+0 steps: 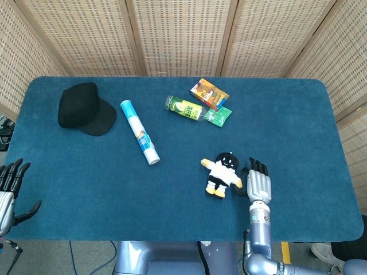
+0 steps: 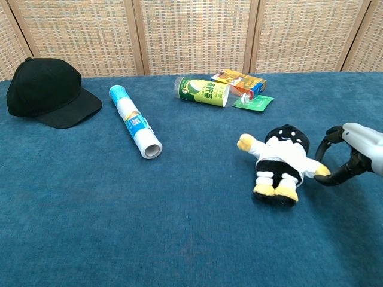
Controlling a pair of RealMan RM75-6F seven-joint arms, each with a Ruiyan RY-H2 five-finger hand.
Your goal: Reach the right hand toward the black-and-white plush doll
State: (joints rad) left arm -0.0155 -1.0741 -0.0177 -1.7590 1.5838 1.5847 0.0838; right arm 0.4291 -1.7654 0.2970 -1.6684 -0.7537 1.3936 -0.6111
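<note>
The black-and-white plush doll point(image 1: 222, 174) point(image 2: 281, 161) lies on its back on the blue table, right of centre, yellow feet toward me. My right hand point(image 1: 258, 184) point(image 2: 353, 153) sits just to its right with the fingers spread and curved, holding nothing; its thumb tip reaches the doll's yellow paw. My left hand point(image 1: 8, 189) hangs off the table's front left corner, fingers apart and empty. It does not show in the chest view.
A black cap point(image 1: 84, 107) lies far left. A white-and-blue tube point(image 1: 139, 139) rests left of centre. A green can point(image 1: 183, 107), an orange box point(image 1: 209, 94) and a green packet point(image 1: 218, 116) cluster at the back centre.
</note>
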